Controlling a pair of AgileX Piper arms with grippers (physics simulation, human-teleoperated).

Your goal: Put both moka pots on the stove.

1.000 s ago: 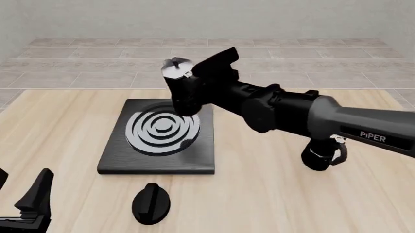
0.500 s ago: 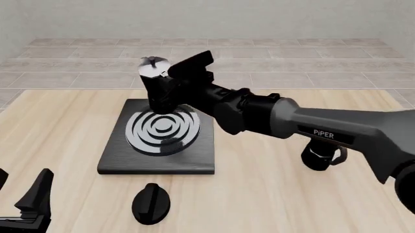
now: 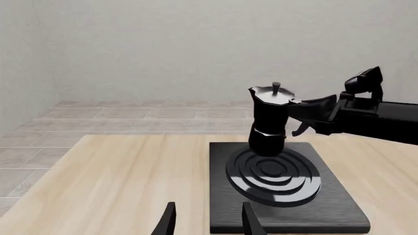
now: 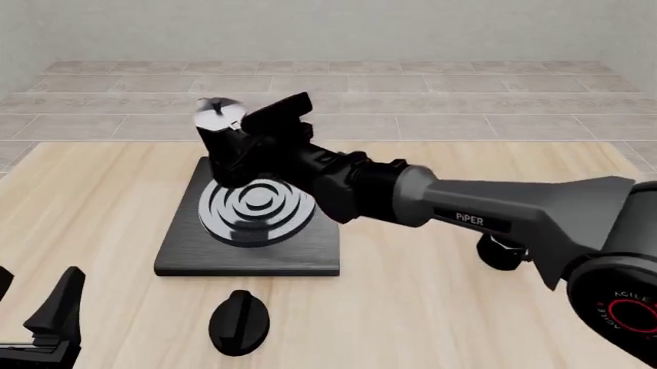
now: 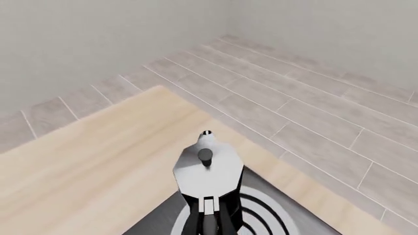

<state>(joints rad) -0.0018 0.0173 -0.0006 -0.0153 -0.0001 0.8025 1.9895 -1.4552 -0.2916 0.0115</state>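
The right gripper (image 4: 246,146) is closed around one moka pot (image 4: 224,146), above the stove (image 4: 251,250) at its 11 o'clock edge; the left gripper (image 3: 205,223) stands open, holding nothing

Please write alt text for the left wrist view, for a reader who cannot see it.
The right gripper holds a moka pot by its handle, upright over the far part of the stove. The left gripper is open at the near edge, over the wooden table.
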